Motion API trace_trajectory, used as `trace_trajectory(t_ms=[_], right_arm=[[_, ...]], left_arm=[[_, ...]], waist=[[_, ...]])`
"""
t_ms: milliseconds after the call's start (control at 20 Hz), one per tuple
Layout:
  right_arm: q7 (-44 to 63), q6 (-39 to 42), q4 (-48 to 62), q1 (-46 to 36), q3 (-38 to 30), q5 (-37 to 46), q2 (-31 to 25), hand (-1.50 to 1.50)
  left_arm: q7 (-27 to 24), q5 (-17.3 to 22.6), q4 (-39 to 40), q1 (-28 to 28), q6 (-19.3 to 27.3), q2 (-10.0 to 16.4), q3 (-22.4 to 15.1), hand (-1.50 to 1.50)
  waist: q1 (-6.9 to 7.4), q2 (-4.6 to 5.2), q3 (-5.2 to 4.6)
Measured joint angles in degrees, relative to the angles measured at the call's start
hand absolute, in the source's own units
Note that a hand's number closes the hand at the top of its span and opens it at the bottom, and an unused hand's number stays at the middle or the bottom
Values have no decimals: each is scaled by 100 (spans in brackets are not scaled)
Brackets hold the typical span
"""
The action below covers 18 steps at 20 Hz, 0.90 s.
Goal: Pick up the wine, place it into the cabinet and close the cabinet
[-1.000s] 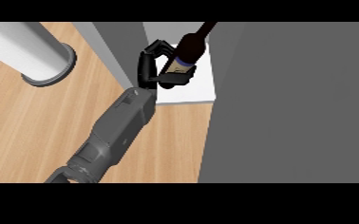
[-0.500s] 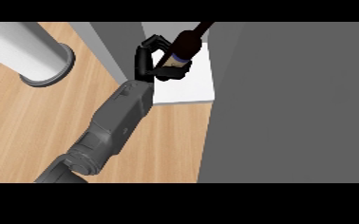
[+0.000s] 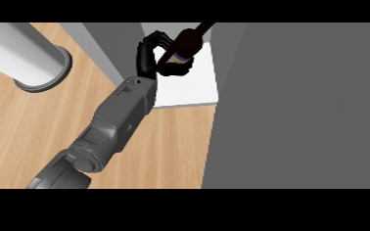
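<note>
The wine bottle (image 3: 186,44) is dark with a pale label and leans with its neck toward the upper right. It hangs over the back of the cabinet's white shelf (image 3: 195,85). My left hand (image 3: 150,58) is shut on the bottle's body, fingers curled round it from the left, thumb below. My grey forearm (image 3: 119,117) runs in from the lower left. The bottle's base is hidden behind my hand. The cabinet's grey door (image 3: 289,107) stands open at the right. My right hand does not show.
A grey cabinet side wall (image 3: 108,44) rises just left of my hand. A pale grey cylinder (image 3: 33,61) stands on the wooden counter (image 3: 43,122) at the far left. The open door fills the right side of the view.
My left hand has carried the bottle a little farther up the view, deeper over the white shelf, and the forearm has followed.
</note>
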Motion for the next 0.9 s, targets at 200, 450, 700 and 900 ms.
trace_trajectory(t_ms=[200,450,700,900], right_arm=[[28,-19,20,-119,23,-11,23,-150],[-41,19,10,-72,82,-18,71,-150],[-25,32,38,-132,92,-36,88,-150],[-40,31,45,-145,135,-50,136,-150]], left_arm=[[134,-37,199,-83,-5,82,24,150],[264,-56,356,-103,78,101,58,150],[209,202,224,19,-207,-9,349,150],[118,394,151,262,-651,-38,559,150]], waist=[[-45,25,-2],[-105,45,2],[-125,70,-8],[-143,83,-11]])
